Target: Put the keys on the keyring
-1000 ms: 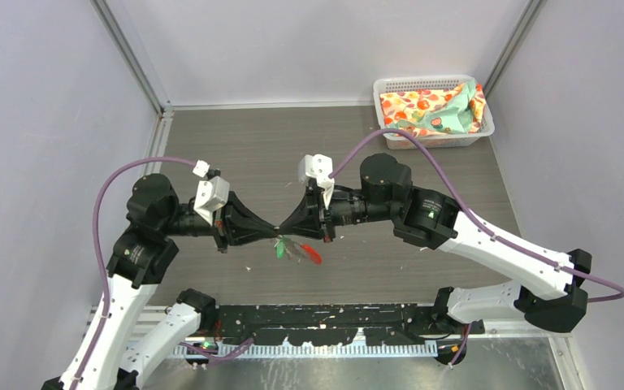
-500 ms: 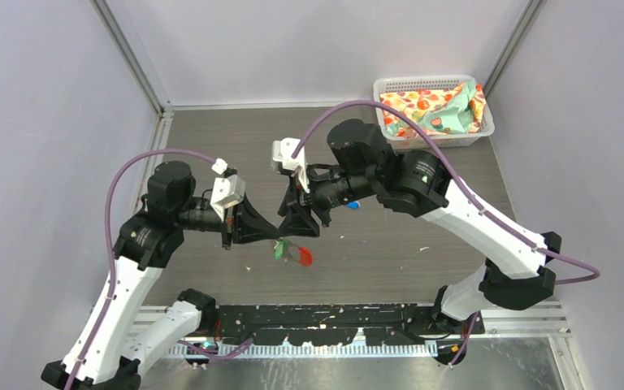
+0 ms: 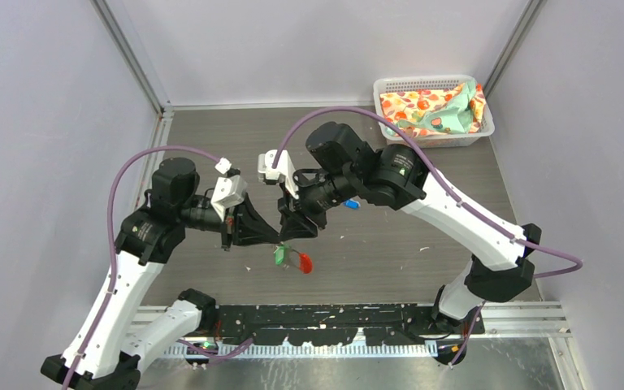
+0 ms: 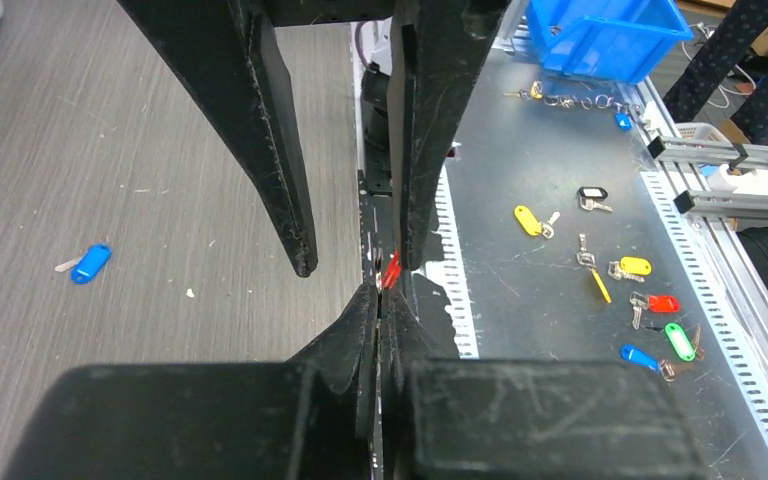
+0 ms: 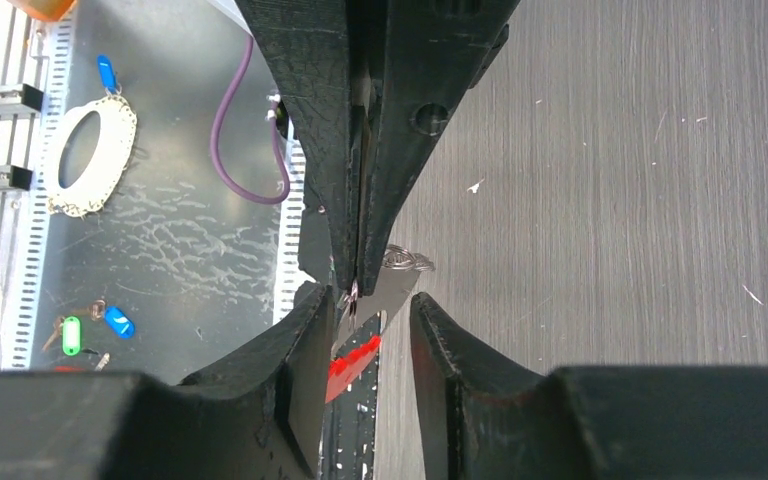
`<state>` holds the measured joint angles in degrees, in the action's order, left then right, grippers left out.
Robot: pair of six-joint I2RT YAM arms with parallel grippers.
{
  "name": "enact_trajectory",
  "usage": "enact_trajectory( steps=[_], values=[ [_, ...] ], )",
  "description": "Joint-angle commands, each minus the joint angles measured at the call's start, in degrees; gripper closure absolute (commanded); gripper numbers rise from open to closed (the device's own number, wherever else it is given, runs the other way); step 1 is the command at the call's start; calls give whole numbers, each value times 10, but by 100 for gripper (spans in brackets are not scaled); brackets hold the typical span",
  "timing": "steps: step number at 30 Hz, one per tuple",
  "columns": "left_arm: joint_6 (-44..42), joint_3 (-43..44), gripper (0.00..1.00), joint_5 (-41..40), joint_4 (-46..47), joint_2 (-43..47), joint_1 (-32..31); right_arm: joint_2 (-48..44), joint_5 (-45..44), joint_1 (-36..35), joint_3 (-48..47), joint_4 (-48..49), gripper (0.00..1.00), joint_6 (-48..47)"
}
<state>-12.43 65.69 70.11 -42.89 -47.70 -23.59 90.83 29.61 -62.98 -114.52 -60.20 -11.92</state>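
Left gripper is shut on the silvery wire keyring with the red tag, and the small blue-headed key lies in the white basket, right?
No: the blue-headed key lies on the grey table, not in the white basket; the top view shows it. The left gripper is shut on the wire keyring.
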Motion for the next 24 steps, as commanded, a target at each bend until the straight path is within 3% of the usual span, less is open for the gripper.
enact_trajectory(
  steps=[1, 6, 11, 15, 20, 24],
  values=[
    [-2, 21, 99, 21, 2, 6, -4, 6, 8, 1, -29, -1, 62, -8],
    [-3, 23, 99, 20, 2, 6, -4, 15, 13, 1, -32, -5, 75, -7],
    [-2, 24, 100, 15, 2, 6, -5, 19, 19, 1, -33, -15, 74, -4],
    [-3, 23, 99, 14, 3, 7, -5, 17, 14, 1, -36, -19, 97, -9],
    [-2, 22, 99, 3, 3, 9, -5, 2, -24, 1, -24, 12, 99, -3],
    [12, 18, 71, -32, 13, 21, -5, -63, -42, 1, 60, 120, 99, 13]
  ],
)
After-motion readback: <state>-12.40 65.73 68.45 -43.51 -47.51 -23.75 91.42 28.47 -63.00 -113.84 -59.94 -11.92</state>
